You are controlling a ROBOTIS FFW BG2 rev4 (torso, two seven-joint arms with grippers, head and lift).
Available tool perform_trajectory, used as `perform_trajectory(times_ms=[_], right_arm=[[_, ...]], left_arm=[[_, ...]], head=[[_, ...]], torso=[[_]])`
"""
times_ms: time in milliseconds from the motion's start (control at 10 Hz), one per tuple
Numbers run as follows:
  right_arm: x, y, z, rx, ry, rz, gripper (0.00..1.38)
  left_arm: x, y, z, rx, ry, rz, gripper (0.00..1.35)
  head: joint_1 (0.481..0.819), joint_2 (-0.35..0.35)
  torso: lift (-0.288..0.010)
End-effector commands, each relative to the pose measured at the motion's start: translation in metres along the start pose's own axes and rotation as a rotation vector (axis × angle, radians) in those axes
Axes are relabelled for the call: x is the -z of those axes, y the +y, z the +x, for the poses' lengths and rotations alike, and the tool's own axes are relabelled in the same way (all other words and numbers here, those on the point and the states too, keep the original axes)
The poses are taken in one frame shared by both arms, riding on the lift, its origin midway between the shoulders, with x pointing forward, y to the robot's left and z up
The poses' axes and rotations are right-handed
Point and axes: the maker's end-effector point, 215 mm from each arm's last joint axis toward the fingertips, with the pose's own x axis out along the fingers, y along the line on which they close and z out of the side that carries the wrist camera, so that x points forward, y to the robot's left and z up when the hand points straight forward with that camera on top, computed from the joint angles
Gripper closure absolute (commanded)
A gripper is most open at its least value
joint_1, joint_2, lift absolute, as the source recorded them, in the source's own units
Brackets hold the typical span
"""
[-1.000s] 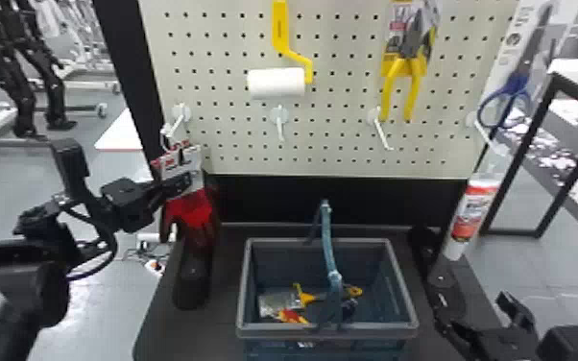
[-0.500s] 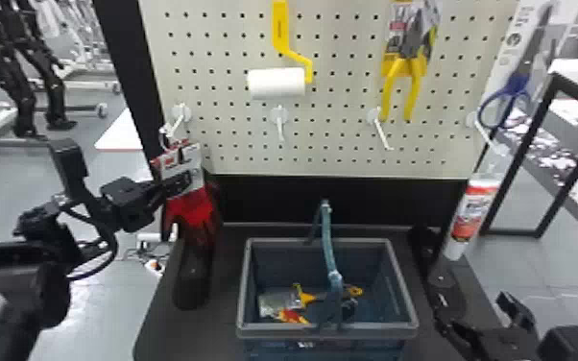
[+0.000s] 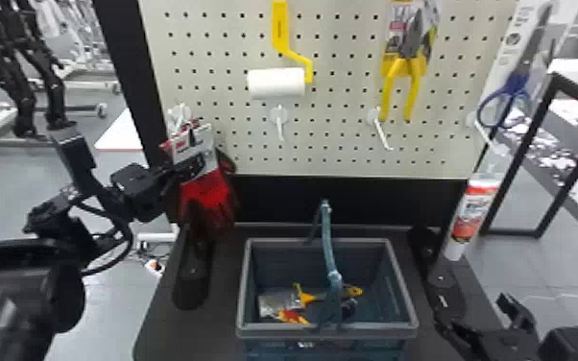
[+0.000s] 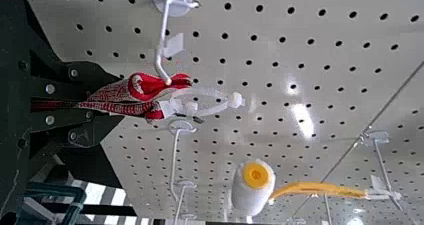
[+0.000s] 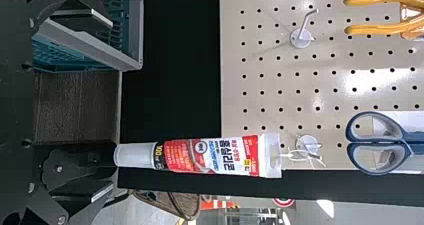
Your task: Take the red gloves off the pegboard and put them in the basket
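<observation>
The left arm comes in from the left edge, bent and reaching up to the pegboard; the left gripper is closed on the red gloves, beside the leftmost hook; the basket stands on the surface; the right gripper waits low, fingers apart; since the earlier frame, the left gripper and gloves have risen slightly and shifted right.

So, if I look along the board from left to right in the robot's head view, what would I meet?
Red gloves → white paint roller with a yellow handle → yellow-handled pliers → blue-handled scissors.
</observation>
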Motion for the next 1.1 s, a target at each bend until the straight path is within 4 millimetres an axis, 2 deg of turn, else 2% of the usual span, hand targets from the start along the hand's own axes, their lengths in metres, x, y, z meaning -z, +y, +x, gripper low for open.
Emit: perform_trajectory(times_ms=[0, 400, 600, 800, 1000], right_arm=[[0.001, 0.0, 0.0, 0.0, 0.002, 0.002, 0.17], [0.001, 0.0, 0.001, 0.001, 0.002, 0.004, 0.17], [0.004, 0.0, 0.001, 0.001, 0.006, 0.006, 0.17], [0.004, 0.0, 0.001, 0.002, 0.005, 0.008, 0.17], [0.004, 0.0, 0.001, 0.0, 0.007, 0.008, 0.17]], left_arm=[[-0.001, -0.01, 0.005, 0.002, -0.023, -0.017, 1.22], [0.003, -0.03, 0.011, -0.086, -0.143, -0.069, 1.22], [0.017, -0.031, 0.007, -0.159, -0.216, -0.19, 1.22], [0.022, -0.043, 0.011, -0.173, -0.257, -0.278, 1.22], [0.033, -0.056, 0.011, -0.202, -0.337, -0.455, 1.22]], head=[[0.549, 0.0], [0.549, 0.0], [0.549, 0.0], [0.549, 0.0], [0.549, 0.0]], torso=[[-0.1], [-0.1], [-0.1], [-0.1], [-0.1]])
